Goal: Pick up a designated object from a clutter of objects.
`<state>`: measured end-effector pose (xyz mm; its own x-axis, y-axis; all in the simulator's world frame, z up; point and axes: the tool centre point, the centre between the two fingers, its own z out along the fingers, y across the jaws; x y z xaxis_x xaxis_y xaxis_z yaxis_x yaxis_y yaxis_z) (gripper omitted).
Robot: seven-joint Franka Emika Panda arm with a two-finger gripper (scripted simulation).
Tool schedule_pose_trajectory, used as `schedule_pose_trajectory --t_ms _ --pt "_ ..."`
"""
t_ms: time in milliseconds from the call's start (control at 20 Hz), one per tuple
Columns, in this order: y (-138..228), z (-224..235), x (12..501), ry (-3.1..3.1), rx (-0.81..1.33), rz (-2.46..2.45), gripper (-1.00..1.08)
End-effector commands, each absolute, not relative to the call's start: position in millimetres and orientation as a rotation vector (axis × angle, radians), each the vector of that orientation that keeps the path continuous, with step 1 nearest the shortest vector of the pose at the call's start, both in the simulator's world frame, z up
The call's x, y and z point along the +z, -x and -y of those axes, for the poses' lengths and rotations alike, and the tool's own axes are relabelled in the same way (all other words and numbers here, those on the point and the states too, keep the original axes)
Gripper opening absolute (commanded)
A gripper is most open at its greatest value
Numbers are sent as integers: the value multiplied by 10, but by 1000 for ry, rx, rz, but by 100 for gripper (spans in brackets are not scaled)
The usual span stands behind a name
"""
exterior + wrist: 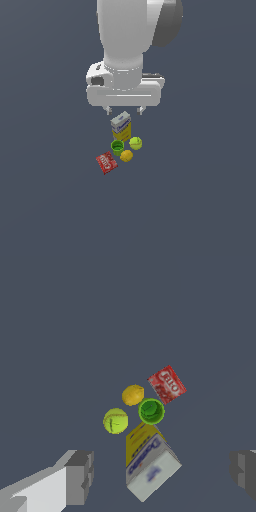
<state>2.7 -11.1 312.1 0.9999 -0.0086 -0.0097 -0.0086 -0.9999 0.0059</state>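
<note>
Below my claw [124, 110], spread wide and holding nothing, sits the tennis ball [115, 420] beside the green cup [151, 411].

The only thing besides the task's own items is the tabletop [45, 200]. It is a flat, matte surface of one even dark blue-grey colour. In the exterior view it runs to every border of the picture, behind and on all sides of what stands on it. In the wrist view the same plain surface [60, 316] fills the background from edge to edge, in the same slate tone, and looks smooth and uniform throughout.
</note>
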Motion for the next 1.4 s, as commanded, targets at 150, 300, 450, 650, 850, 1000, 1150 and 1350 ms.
schedule_pose_trajectory --t_ms 150,300,450,650,850,1000,1150,1350 --pt "-30 76 3120 -3131 -11 -7 100" --pt "-37 -22 3126 -3116 2 -63 100" --pt "-41 -88 3153 -3105 11 -99 100" --pt "-41 -87 3158 -3105 11 -98 100" --pt "-43 -94 3077 -3106 10 -107 100" --pt "-44 -114 2963 -3107 9 -123 100" --pt "-39 -136 2802 -3108 9 -145 100" --pt "-17 -177 2516 -3109 7 -183 100"
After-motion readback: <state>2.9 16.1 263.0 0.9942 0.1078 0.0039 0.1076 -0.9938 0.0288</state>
